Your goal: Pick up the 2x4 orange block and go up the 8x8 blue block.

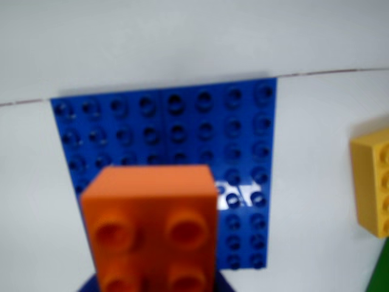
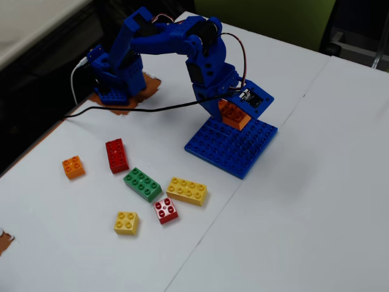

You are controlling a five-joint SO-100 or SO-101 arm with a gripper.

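My gripper (image 2: 234, 111) is shut on the 2x4 orange block (image 2: 233, 115). In the fixed view it holds the block at the far edge of the 8x8 blue block (image 2: 234, 151), a flat studded plate on the white table; I cannot tell whether they touch. In the wrist view the orange block (image 1: 152, 207) fills the lower middle, with four studs showing and the rest cut off by the frame's bottom edge. The blue plate (image 1: 200, 128) lies behind it. The gripper (image 1: 152, 283) is mostly hidden by the block, with blue parts showing at the bottom edge.
Loose bricks lie left of the plate in the fixed view: yellow oblong (image 2: 186, 190), green (image 2: 142, 184), red (image 2: 116, 155), small orange (image 2: 73, 166), small yellow (image 2: 126, 222), small red-and-white (image 2: 165, 210). The yellow brick (image 1: 372, 179) shows at the wrist view's right edge. The arm base (image 2: 112, 79) stands at the back left.
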